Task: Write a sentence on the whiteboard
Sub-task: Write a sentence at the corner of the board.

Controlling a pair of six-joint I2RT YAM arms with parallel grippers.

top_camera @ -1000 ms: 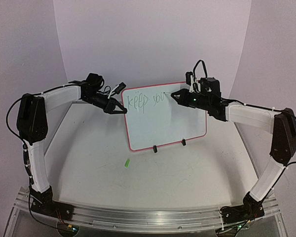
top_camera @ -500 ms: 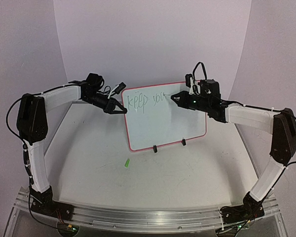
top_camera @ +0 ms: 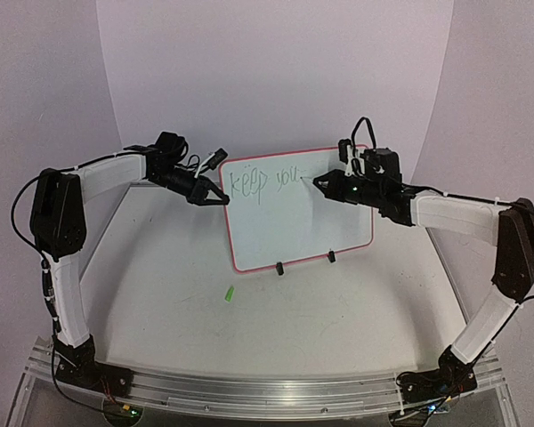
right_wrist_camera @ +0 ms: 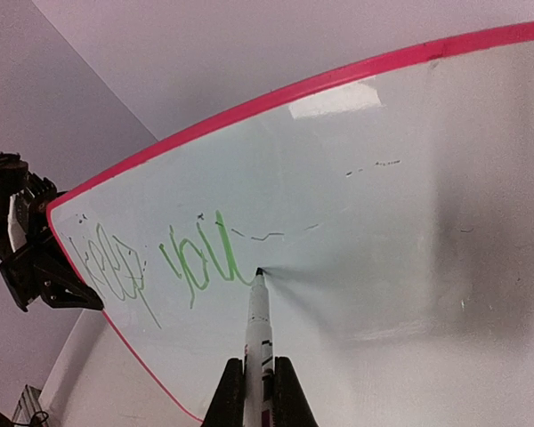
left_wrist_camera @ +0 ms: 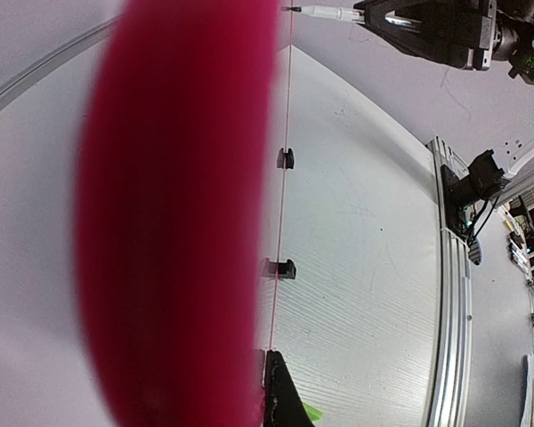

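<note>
Writing the next word well calls, I judge, for light, even pressure, the marker [right_wrist_camera: 259, 331] tip touching the whiteboard [top_camera: 294, 222] just right of the green lettering [right_wrist_camera: 196, 258]. The board stands tilted on its clip feet [top_camera: 279, 268] mid-desk [top_camera: 160, 294]. The right end effector [top_camera: 323, 184] is clamped on the marker before its upper right, and the left end effector [top_camera: 222, 200] is clamped on its upper left rim.

Right pincer [top_camera: 324, 183] and its marker [right_wrist_camera: 259, 325] now stand farther right and lower on the whiteboard [top_camera: 294, 227], at the end of "you".
</note>
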